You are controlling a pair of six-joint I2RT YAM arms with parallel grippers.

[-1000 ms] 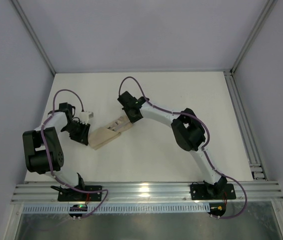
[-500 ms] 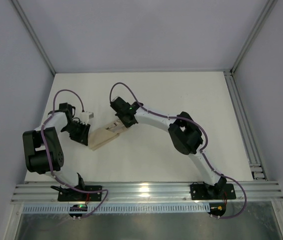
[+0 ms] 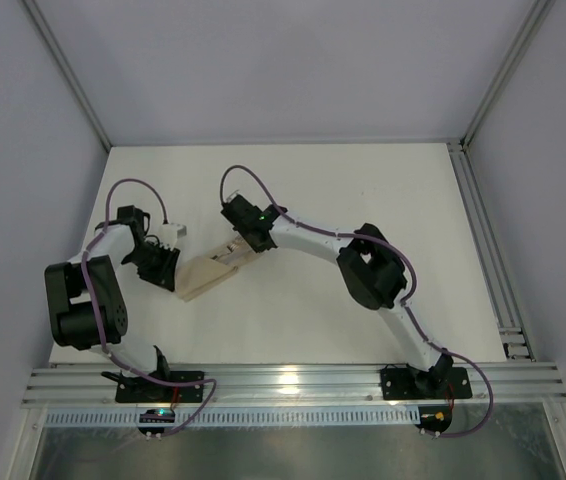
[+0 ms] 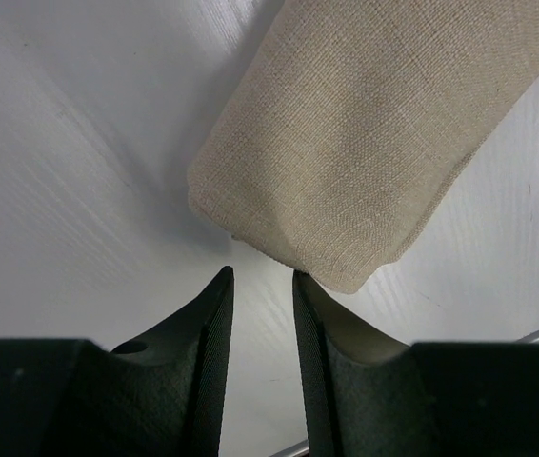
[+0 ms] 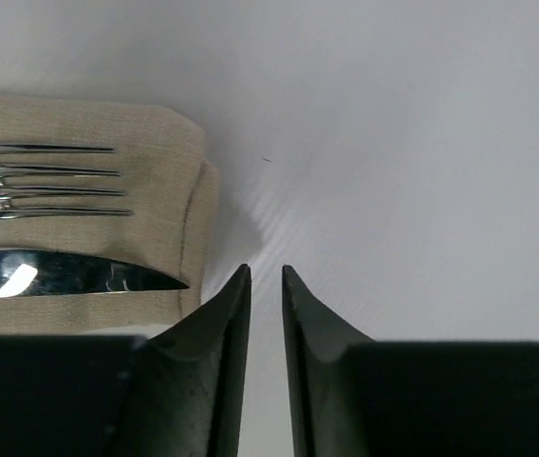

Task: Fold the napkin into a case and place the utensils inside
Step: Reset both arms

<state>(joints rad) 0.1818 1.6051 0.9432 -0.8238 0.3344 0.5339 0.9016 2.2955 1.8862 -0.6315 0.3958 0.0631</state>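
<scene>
On the white desk point(image 3: 363, 190), the tapering beige cloth case point(image 3: 213, 270) is flanked: left arm point(image 3: 103, 245) folded at its wide end, right arm point(image 3: 308, 232) stretched to its narrow end, both jaws narrowly parted, empty.

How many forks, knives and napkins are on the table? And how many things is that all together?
fork: 1
knife: 1
folded napkin: 1
Total: 3

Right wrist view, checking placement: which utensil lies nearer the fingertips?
The knife: its smooth blade tip nearly reaches the right gripper; the fork, with tines, lies farther.
</scene>
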